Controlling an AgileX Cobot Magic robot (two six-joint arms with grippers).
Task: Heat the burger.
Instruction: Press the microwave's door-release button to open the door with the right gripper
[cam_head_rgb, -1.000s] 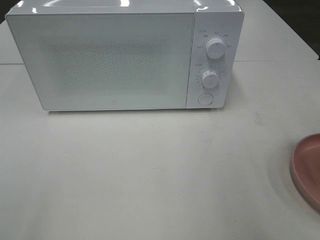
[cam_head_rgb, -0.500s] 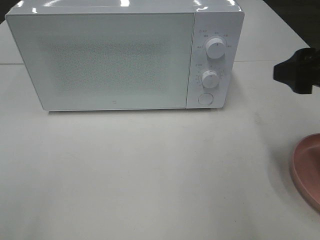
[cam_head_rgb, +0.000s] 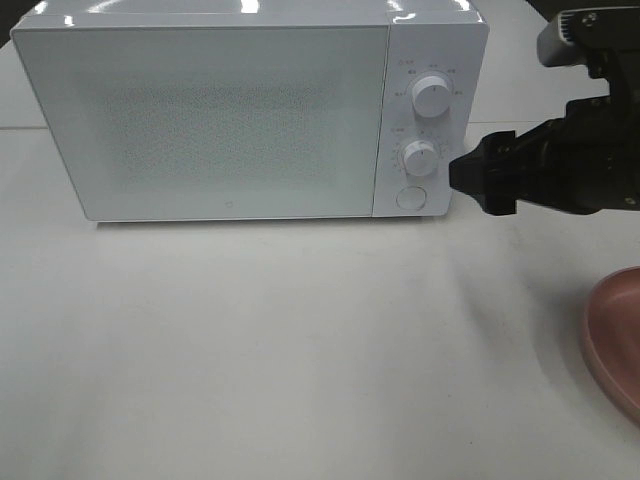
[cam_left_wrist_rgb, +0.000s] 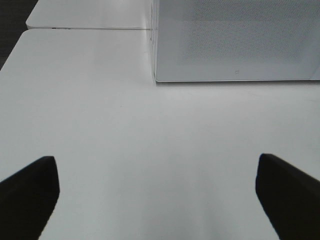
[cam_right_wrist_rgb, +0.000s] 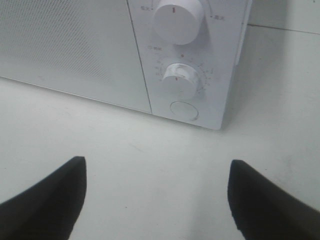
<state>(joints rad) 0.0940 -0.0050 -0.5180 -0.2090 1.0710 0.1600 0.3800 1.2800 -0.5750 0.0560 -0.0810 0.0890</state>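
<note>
The burger is out of view in every frame. A white microwave (cam_head_rgb: 230, 120) stands at the back of the table with its door shut. My right gripper (cam_head_rgb: 478, 183) hovers just right of the control panel, level with the round button (cam_head_rgb: 410, 198). In the right wrist view the right gripper (cam_right_wrist_rgb: 156, 162) is open and empty, facing the lower knob (cam_right_wrist_rgb: 181, 79) and the button (cam_right_wrist_rgb: 184, 110). My left gripper (cam_left_wrist_rgb: 156, 159) is open with nothing between its fingers, over bare table in front of the microwave's (cam_left_wrist_rgb: 235, 40) left corner.
The rim of a round pink plate (cam_head_rgb: 615, 340) shows at the right edge of the table. The panel carries an upper knob (cam_head_rgb: 431, 96) above a lower knob (cam_head_rgb: 420, 157). A seam between table tops (cam_left_wrist_rgb: 90, 28) runs behind the microwave.
My right arm has come in from the right edge and moved left, close to the microwave's control panel. The microwave and the plate have not moved.
</note>
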